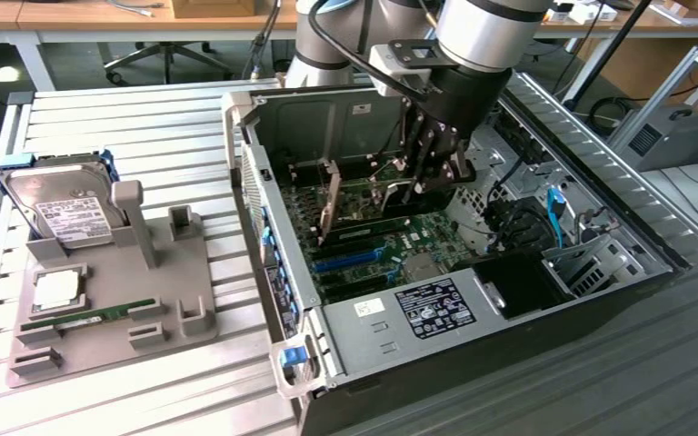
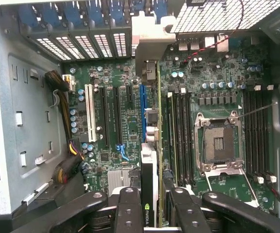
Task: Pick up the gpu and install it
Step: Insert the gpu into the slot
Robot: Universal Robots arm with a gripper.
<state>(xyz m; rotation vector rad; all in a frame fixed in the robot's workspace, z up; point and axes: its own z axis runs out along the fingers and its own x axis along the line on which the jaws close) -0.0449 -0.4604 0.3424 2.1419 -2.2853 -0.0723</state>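
We see the hand point(image 2: 153, 193) partly closed, its fingers point(image 2: 128, 208) clamping the gpu point(image 2: 149, 162) edge-on. It stands upright, deep inside the open computer case point(image 1: 349, 350).

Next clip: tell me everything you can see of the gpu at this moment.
The gpu is seen edge-on from the wrist: a thin green board, a black part with a green logo on one face, and a silver bracket at the far end. It stands on edge inside the computer case, clamped between the fingers, along the blue motherboard slot. Whether it is seated cannot be told.
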